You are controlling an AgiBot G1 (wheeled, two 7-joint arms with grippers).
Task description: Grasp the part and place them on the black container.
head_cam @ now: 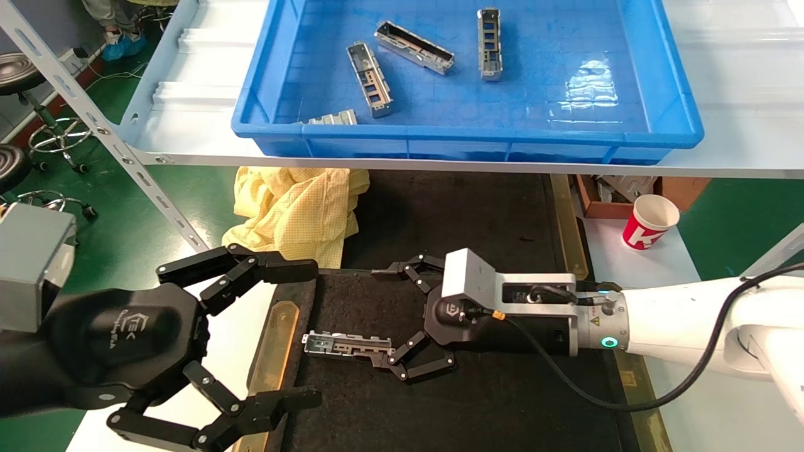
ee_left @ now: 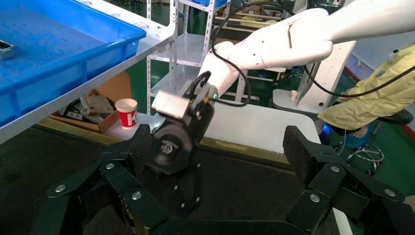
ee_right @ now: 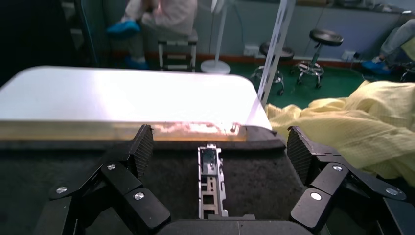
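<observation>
One silver-grey part (head_cam: 348, 345) lies flat on the black container (head_cam: 490, 389), near its left brass strip. My right gripper (head_cam: 380, 314) is open just over the container, its fingers spread wide to either side of the part and not gripping it. In the right wrist view the part (ee_right: 211, 183) lies lengthwise midway between the fingers of the right gripper (ee_right: 219, 152). My left gripper (head_cam: 308, 333) is open and empty at the container's left edge, facing the right gripper (ee_left: 176, 142). Several more parts (head_cam: 370, 78) lie in the blue bin.
The blue bin (head_cam: 471, 135) stands on a white shelf above the container's far end. A yellow cloth (head_cam: 301, 210) lies at the far left of the container. A red and white paper cup (head_cam: 650, 221) and a cardboard box stand to the right.
</observation>
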